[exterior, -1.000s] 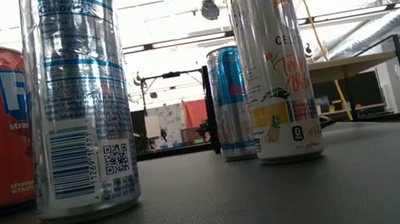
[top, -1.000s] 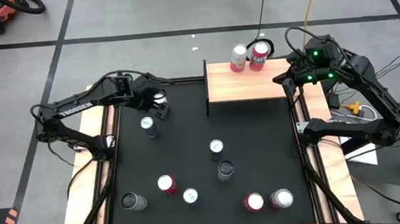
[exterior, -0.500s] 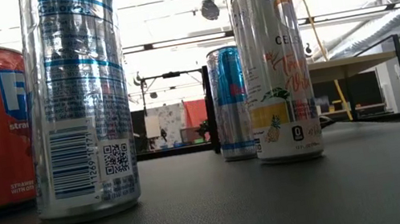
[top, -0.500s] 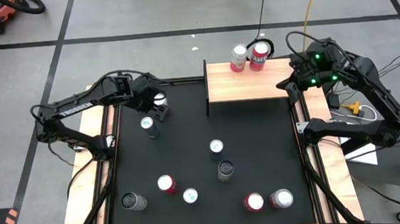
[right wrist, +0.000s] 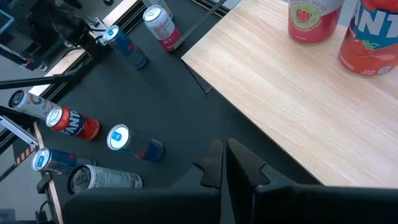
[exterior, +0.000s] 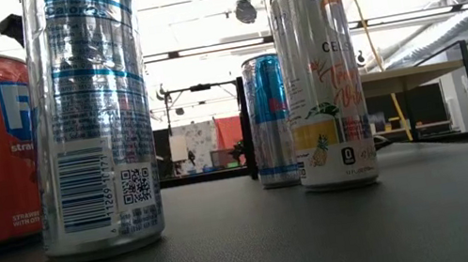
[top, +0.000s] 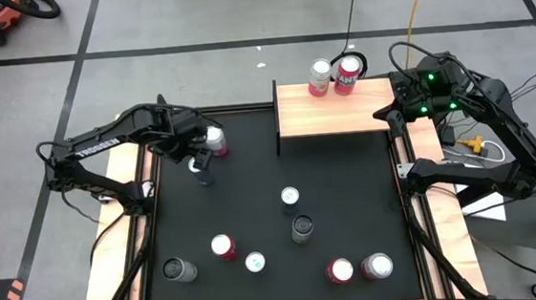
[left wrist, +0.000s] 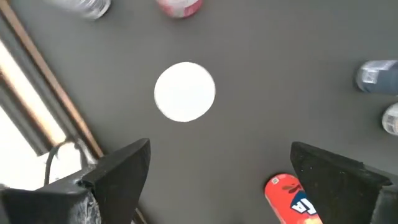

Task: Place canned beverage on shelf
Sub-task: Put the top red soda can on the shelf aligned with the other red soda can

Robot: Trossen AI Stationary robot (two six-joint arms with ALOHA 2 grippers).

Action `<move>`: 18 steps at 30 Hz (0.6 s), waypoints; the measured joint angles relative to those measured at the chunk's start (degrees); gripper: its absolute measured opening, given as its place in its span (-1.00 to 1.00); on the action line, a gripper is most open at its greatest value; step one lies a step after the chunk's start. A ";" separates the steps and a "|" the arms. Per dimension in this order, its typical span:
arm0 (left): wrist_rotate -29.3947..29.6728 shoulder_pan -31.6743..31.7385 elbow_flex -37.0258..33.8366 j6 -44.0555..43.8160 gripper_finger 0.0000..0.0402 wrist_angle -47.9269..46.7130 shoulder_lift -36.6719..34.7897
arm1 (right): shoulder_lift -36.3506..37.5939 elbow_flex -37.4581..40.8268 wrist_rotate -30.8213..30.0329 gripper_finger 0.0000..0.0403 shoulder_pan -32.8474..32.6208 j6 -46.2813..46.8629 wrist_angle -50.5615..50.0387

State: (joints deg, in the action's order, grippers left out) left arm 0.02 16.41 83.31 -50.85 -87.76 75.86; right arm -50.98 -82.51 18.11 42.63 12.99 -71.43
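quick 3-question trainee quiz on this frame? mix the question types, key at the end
1. True or false: the shelf holds two cans.
2. Which hand has its fingers spread open? A) left hand B) right hand
3. Fill in: the can nearest the left hand, by the high view, is the ____-topped can at the mat's far left.

Key:
1. True. A pink-labelled can and a red can stand together at the shelf's far edge.
2. A. The left hand's fingers stand wide apart with nothing between them; the right hand, beside the shelf's right end, is closed.
3. White.
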 joint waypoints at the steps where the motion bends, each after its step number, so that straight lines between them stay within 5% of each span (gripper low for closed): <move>1: -0.05 0.33 0.00 -1.02 0.92 -0.86 0.09 | 0.00 0.01 0.00 -1.00 0.00 0.00 -0.01; 18: -4.49 -4.48 -0.02 -2.12 0.92 4.87 0.79 | 1.88 -0.01 0.01 -1.00 0.00 0.24 -1.67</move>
State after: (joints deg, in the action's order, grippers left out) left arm -4.47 11.92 83.29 -52.97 -82.89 76.64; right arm -49.10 -82.52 18.12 42.63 13.23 -73.09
